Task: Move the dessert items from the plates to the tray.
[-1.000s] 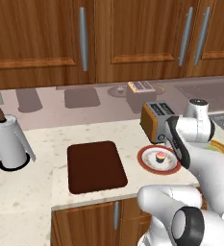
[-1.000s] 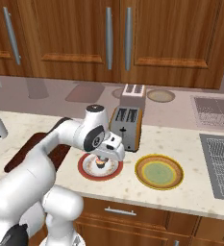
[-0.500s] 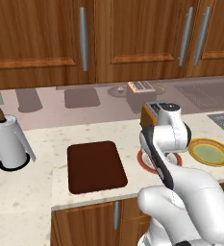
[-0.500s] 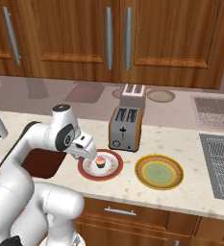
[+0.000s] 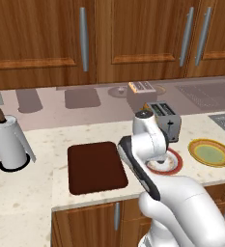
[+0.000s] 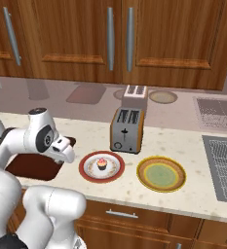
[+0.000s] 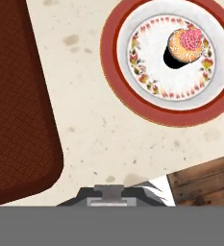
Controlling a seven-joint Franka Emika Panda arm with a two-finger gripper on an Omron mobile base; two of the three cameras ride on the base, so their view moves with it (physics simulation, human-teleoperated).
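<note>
Leftward swings the white arm's gripper (image 6: pixel 68 154): a second ago it hung right over the white plate with the red-brown rim (image 6: pixel 88 173), and now it sits between that plate and the flat dark brown rectangular tray (image 5: pixel 95 166), over bare speckled bench (image 7: pixel 99 144). Its jaws are clenched tight with nothing between them.

And the small cupcake with pink frosting and dark wrapper (image 6: pixel 102 163) is standing upright near the middle of the red-rimmed plate, untouched. The hand view puts it at upper right (image 7: pixel 186 46), with the tray's rounded corner (image 7: pixel 22 120) off to the left. Further right along the bench lies the yellow-green plate with the orange rim (image 6: pixel 161 174); whether a tiny pale morsel rests on it is too small to tell. Behind the two plates stands the silver, orange-sided toaster (image 6: pixel 128 130), and far left a white paper-towel roll (image 5: pixel 8 143).

How will this cupcake handle? Light, I'd judge, and soft on top, so that frosting would smear or crush under a squeeze. The paper wrapper around the base looks like the firmer place to take hold, low on the sides, with a gentle pinch. It is also small and round, so it could tip or roll out if gripped off-centre. Those jaws will need to spread before any descent.
</note>
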